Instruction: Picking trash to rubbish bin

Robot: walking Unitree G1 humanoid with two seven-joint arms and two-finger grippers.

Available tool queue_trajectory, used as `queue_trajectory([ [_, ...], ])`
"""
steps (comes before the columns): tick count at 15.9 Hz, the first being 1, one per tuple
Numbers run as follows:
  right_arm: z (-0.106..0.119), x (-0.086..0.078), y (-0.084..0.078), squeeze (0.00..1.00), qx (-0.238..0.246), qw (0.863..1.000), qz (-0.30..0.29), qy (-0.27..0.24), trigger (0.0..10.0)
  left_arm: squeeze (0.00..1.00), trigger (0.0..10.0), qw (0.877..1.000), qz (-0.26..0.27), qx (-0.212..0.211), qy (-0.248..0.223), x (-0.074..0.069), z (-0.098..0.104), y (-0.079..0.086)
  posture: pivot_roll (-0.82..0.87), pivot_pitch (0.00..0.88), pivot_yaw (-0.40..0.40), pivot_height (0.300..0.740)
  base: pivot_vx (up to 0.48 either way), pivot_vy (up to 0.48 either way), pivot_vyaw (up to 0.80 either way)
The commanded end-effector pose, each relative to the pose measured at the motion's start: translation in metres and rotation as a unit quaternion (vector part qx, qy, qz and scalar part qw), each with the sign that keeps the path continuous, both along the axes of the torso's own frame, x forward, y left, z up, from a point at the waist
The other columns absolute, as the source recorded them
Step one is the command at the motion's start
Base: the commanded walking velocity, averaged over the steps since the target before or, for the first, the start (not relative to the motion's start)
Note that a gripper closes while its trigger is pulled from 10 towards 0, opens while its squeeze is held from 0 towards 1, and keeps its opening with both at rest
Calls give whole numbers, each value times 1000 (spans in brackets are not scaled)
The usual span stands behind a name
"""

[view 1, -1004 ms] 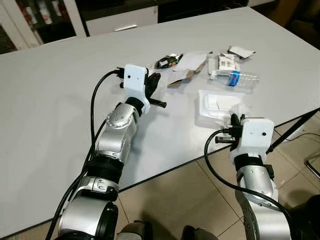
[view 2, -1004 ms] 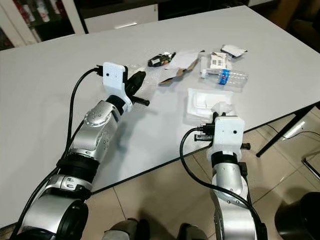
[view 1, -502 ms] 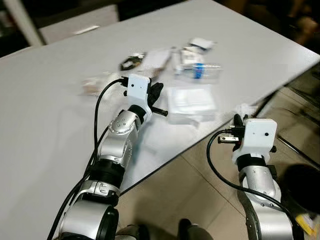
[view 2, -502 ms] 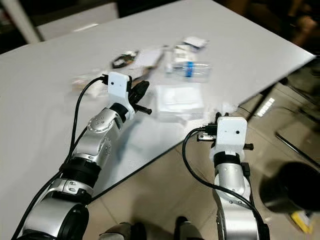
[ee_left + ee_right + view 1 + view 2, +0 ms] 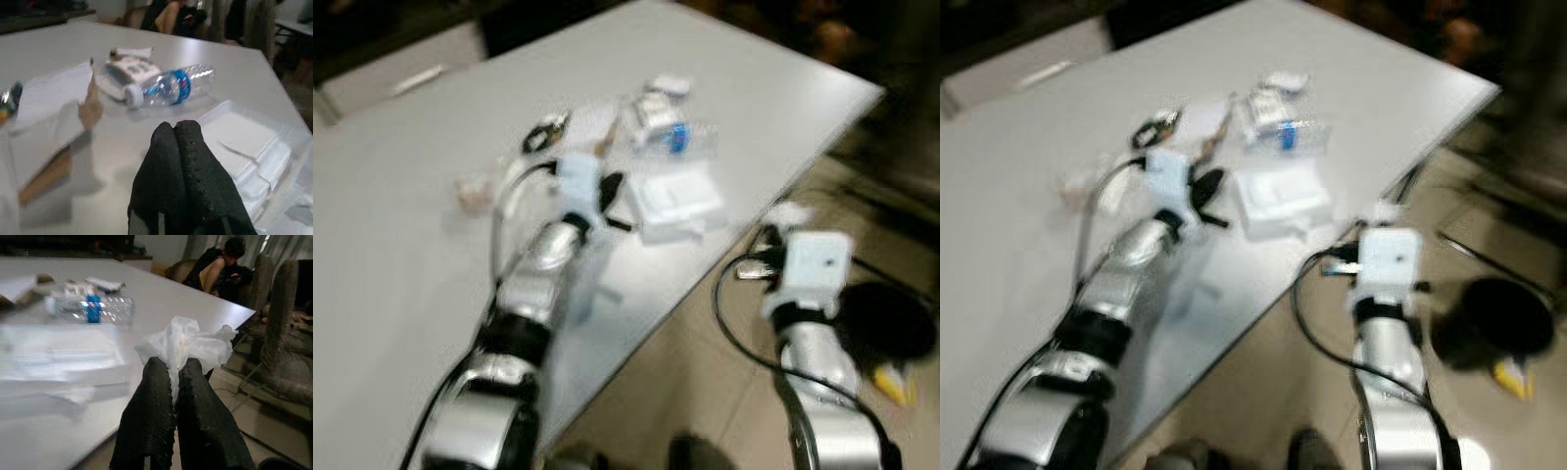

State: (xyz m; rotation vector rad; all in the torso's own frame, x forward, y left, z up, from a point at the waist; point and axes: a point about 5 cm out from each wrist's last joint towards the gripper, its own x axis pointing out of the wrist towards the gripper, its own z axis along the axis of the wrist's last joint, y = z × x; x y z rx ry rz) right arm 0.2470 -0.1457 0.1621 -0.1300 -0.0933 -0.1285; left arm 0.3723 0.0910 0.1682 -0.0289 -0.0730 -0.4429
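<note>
A crumpled white tissue [image 5: 188,343] sits pinched between the 2 black fingers of the right gripper [image 5: 174,382], bunching out past the fingertips. In the head views, which are blurred, that gripper [image 5: 773,235] hangs off the table's near edge, over the tiled floor [image 5: 705,372], with the tissue [image 5: 790,213] showing as a white puff at its tip. At about 3 o'clock from the right wrist, down on the floor, stands a round black bin [image 5: 886,323], with a small yellow scrap [image 5: 891,385] just beside it at 6 o'clock.

At 10 o'clock from the right gripper, on the grey table [image 5: 401,225], lies a white foam tray [image 5: 677,196]. The left gripper [image 5: 177,128], its 2 fingers pressed together with nothing between them, hovers just beside the tray's edge at 9 o'clock [image 5: 610,192]. At 12 o'clock from the tray lies a clear plastic bottle [image 5: 172,86] with a blue label and white cap, on its side. Touching the bottle's cap end is a flattened printed packet [image 5: 128,68]. Beside that packet lie a torn piece of cardboard and paper [image 5: 49,103] and a dark wrapper [image 5: 540,132]. A small pale scrap [image 5: 472,190] lies at 9 o'clock from the left gripper.

A person [image 5: 220,267] sits among chairs beyond the table.
</note>
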Motion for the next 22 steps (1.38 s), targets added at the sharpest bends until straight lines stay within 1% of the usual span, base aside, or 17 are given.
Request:
queue_trajectory([
  [1, 3, -1, -5, 0, -4, 1000, -10, -7, 10000, 0, 10000, 1000, -21, 5, -15, 0, 6, -12, 99, 143, 32, 740, 0, 0, 0],
  [5, 3, -1, -5, 0, -5, 1000, -10, -8, 10000, 0, 10000, 999, -37, 8, -17, -2, 6, -15, 97, 142, 32, 740, 0, 0, 0],
  [11, 3, -2, -5, 0, -8, 1000, -8, -7, 10000, 0, 10000, 999, -36, 6, -16, -2, 5, -15, 95, 141, 28, 740, 0, -449, 0],
  [22, 2, -2, -5, 0, -12, 1000, -3, -6, 10000, 0, 10000, 999, -35, 10, -13, -2, 2, -15, 93, 136, 25, 740, 0, 0, 0],
])
